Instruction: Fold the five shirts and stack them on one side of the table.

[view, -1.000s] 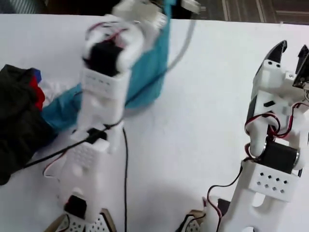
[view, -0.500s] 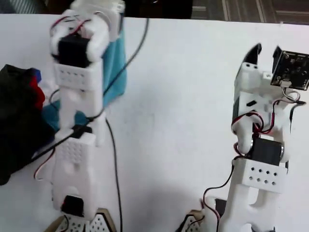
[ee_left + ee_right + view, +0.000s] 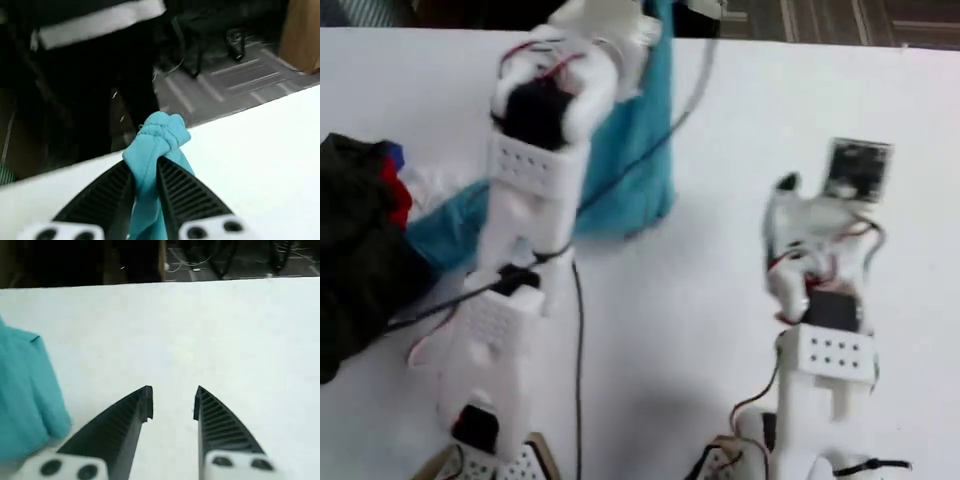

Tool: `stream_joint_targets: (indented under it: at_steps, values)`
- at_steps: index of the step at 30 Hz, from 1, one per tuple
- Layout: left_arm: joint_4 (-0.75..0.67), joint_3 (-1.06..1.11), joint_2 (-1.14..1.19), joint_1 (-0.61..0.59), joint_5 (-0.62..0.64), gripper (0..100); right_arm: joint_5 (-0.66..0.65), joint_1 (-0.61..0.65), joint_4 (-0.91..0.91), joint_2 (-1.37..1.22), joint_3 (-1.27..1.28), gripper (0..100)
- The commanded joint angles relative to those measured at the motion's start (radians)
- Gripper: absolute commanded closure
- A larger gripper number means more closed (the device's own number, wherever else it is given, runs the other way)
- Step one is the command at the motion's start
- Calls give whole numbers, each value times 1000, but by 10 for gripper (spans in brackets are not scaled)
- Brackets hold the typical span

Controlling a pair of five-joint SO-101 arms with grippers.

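Teal shirt is grasped by the left pincer, the jaws clenched on a bunched fold of it. From there the cloth hangs down to the white surface, near the far edge. A pile of dark, red and blue clothes lies just beside it on the left arm's side. The right pincer is released, its jaws apart above bare surface. Behind the far edge are a grey floor and dark furniture.

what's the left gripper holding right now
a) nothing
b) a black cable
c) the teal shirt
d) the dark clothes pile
c, the left wrist view shows the left gripper with its jaws pinched on a bunched fold of the teal shirt.
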State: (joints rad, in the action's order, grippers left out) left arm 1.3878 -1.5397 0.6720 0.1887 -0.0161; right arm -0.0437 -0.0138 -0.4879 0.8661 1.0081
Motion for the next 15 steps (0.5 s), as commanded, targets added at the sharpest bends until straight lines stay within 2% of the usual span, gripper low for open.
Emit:
stream_joint_targets:
  at_steps: [1,4,8,12,15]
  values:
    - [49,24,-48,-106,104,976,3,183,-10,-5,3,857]
    - [80,38,-49,-167,109,976,9,358,-8,-7,6,841]
    - [117,38,-51,-287,117,976,11,527,4,-88,-12,720]
    - [186,39,-43,-427,193,976,18,576,8,-257,-86,710]
    - [250,39,-37,-482,213,976,101,575,41,-423,-199,715]
